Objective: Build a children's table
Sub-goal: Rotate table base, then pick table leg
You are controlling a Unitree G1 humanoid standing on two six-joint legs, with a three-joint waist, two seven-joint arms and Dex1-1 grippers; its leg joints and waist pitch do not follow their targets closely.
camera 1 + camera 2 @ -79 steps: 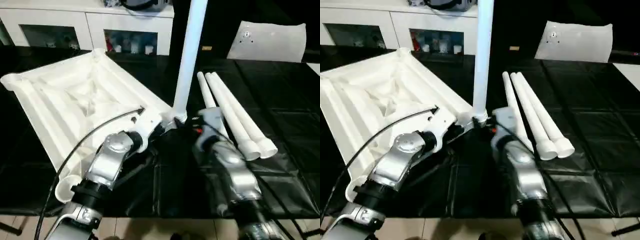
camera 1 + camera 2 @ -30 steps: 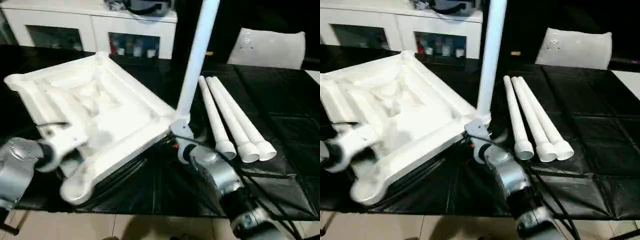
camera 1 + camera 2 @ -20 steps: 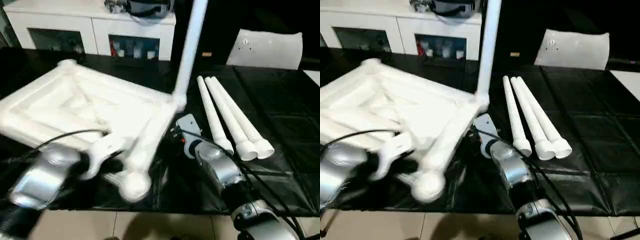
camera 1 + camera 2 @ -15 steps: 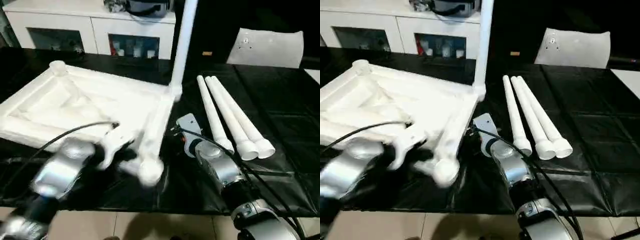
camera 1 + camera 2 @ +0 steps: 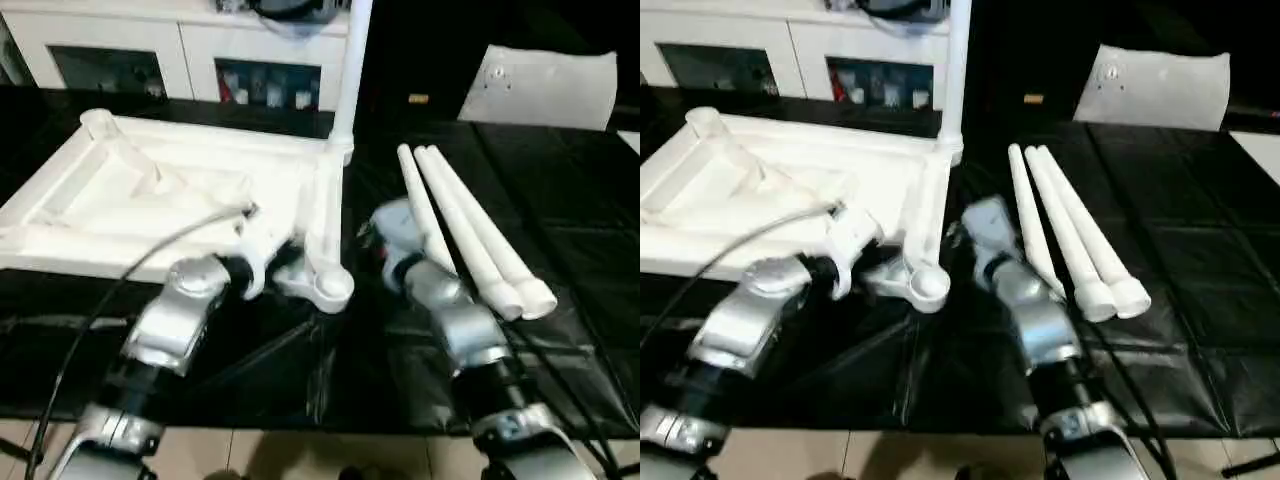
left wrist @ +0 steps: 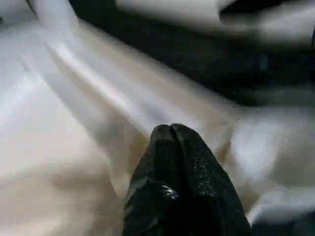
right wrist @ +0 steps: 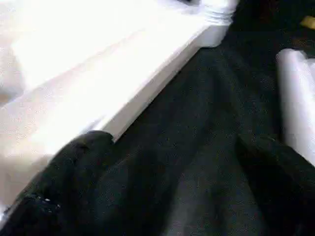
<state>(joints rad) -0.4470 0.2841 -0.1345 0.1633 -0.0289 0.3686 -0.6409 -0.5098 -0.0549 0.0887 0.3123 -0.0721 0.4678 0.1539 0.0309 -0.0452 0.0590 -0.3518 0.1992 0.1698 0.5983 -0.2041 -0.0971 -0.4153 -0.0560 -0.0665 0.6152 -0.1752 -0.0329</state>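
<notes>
While the tabletop (image 5: 180, 195) lies ribbed side up on the black surface (image 5: 560, 250), one leg (image 5: 348, 70) stands upright in its far corner socket. Left gripper (image 6: 171, 129): fingers pressed shut, holding nothing, against the tabletop's near rim. Right gripper (image 7: 172, 162): fingers spread wide, empty, between tabletop and three loose legs (image 5: 470, 225) lying together.

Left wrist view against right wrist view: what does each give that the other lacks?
Left wrist view: the left gripper, shut, pointing at the ribbed underside of the tabletop. Right wrist view: the right gripper, open wide over the black table cover, with a loose leg off to one side. Shared: the white tabletop.
</notes>
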